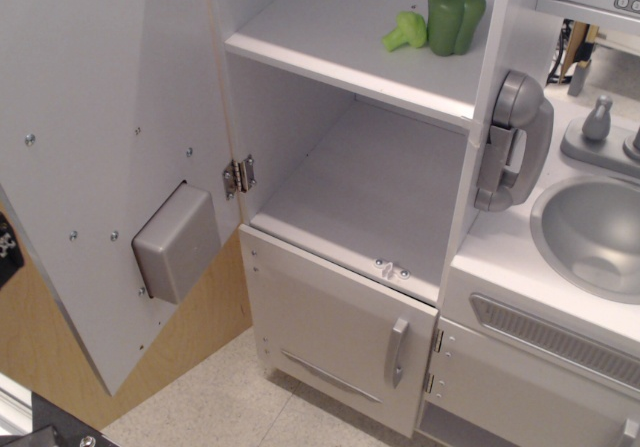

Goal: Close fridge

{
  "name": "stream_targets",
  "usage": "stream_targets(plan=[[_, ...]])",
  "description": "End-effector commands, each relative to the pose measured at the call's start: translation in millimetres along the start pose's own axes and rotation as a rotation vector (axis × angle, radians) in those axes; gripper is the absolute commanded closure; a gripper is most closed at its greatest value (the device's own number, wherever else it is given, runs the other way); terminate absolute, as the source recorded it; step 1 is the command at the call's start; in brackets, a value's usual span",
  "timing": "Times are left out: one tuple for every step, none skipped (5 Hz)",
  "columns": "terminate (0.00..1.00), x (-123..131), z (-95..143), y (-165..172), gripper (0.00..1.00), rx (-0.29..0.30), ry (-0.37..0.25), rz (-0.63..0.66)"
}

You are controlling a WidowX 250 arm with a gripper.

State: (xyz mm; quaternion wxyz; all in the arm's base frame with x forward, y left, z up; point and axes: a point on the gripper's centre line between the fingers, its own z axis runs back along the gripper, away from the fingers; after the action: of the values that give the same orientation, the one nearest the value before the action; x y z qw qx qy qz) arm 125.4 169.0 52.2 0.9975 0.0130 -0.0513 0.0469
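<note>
The fridge is a tall white cabinet with white shelves, standing open. Its large door is swung wide to the left, showing its inner face with the grey back of the dispenser box and a metal hinge. A green pepper and a broccoli piece sit on the upper shelf. Only a small black part of my gripper shows at the left edge, behind the door's outer edge; its jaws are hidden.
A smaller lower door with a short grey handle is shut below. A grey toy phone hangs on the right wall. A grey sink with tap sits at right. Wooden panel and speckled floor lie lower left.
</note>
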Motion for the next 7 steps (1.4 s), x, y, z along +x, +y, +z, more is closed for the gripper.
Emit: stream_targets(plan=[[0.0, 12.9, 14.0, 25.1, 0.0, 0.009, -0.017, 0.027], [0.0, 18.7, 15.2, 36.4, 0.0, 0.003, -0.015, 0.037], [0.0, 24.5, 6.6, 49.1, 0.0, 0.026, -0.017, 0.053], [0.0, 27.2, -6.3, 57.4, 0.0, 0.061, -0.014, 0.062], [0.0, 29.1, -7.5, 60.8, 0.0, 0.066, -0.003, 0.064], [0.0, 32.0, -7.1, 55.8, 0.0, 0.061, 0.016, 0.07], [0.0, 37.7, -5.5, 48.1, 0.0, 0.061, 0.026, 0.097]])
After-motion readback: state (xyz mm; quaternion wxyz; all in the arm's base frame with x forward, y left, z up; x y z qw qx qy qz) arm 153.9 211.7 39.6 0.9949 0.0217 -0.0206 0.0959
